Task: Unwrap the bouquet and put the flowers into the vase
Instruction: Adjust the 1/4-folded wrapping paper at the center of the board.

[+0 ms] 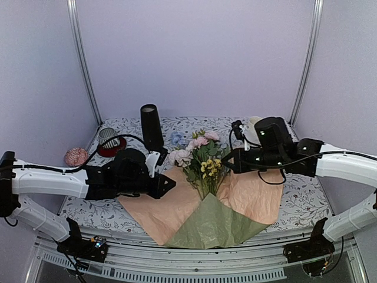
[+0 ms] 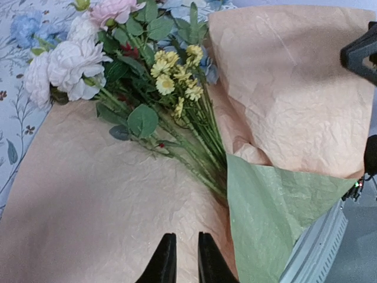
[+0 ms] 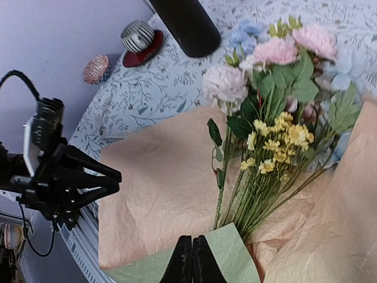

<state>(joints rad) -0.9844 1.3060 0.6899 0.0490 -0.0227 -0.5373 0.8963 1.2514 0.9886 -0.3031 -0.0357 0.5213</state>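
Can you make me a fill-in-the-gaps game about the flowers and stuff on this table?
The tall vase is coloured ___.
The flowers lie on the crinkly ___, not in the vase.
The striped cup stands on a ___ saucer.
Missing words: black; paper; red.

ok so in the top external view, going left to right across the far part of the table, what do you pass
pink bowl → striped cup on its red saucer → black vase → flowers → cream mug, partly hidden behind the right arm
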